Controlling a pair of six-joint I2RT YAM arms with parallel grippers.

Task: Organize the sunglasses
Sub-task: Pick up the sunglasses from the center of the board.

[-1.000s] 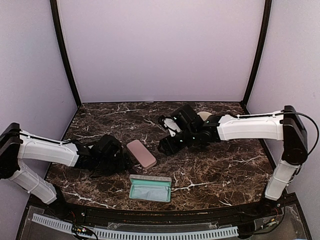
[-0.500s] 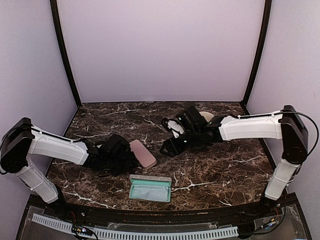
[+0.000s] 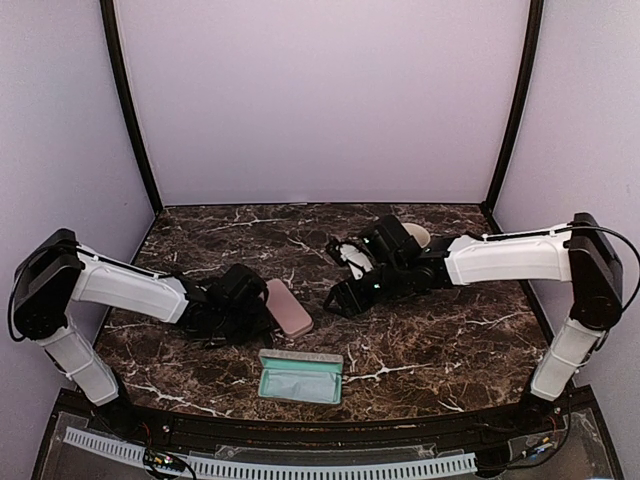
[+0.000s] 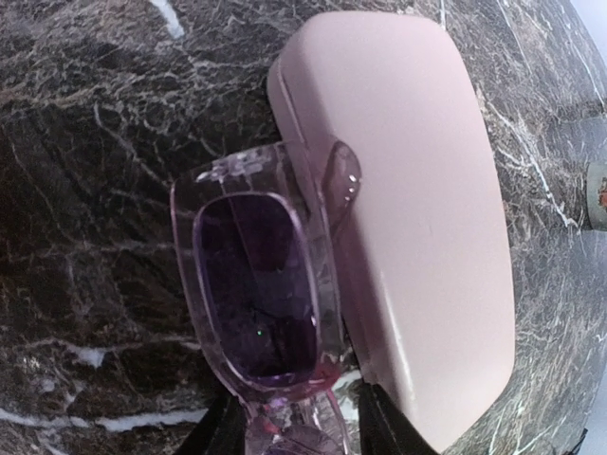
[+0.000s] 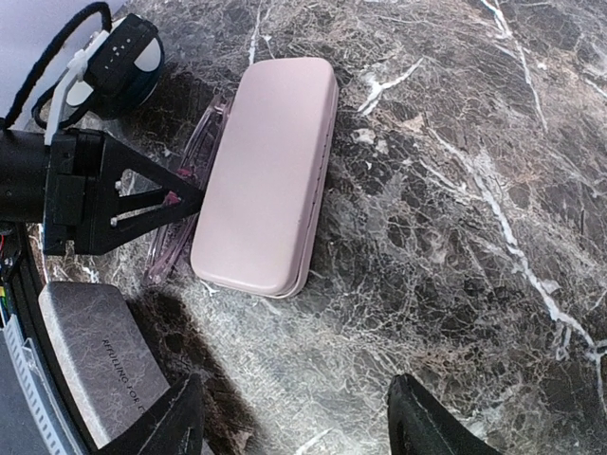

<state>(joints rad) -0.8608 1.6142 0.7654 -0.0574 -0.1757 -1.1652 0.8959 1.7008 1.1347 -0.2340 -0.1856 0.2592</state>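
The left arm (image 3: 130, 290) has slid further to the right since the earlier picture, and its claw (image 4: 294, 428) is now right beside the pink case (image 4: 408, 209), no longer out on the bare stone. The right arm (image 3: 500, 258) has pulled back a little to the right. The pink sunglasses (image 4: 261, 284) lie on the bench (image 4: 85, 190) with their middle part between the left claw's two dark fingers (image 4: 220, 434). One lens sticks out in front of the claw. The fingers sit very close on each side of the frame, but I cannot tell if they are squeezing it. The frame is thick, see-through pink plastic with rounded corners, and the lens is dark purple and shiny. One long side of the sunglasses touches the long edge of the pink case. That case is smooth, closed and oblong, with soft round ends. The bench top is dark stone with thin white veins running all over it. The right claw (image 5: 303, 417) hangs above the bench near the pink case with its fingers spread wide and nothing between them. Near the front edge lies an open case (image 3: 300, 378), light green inside and grey outside.
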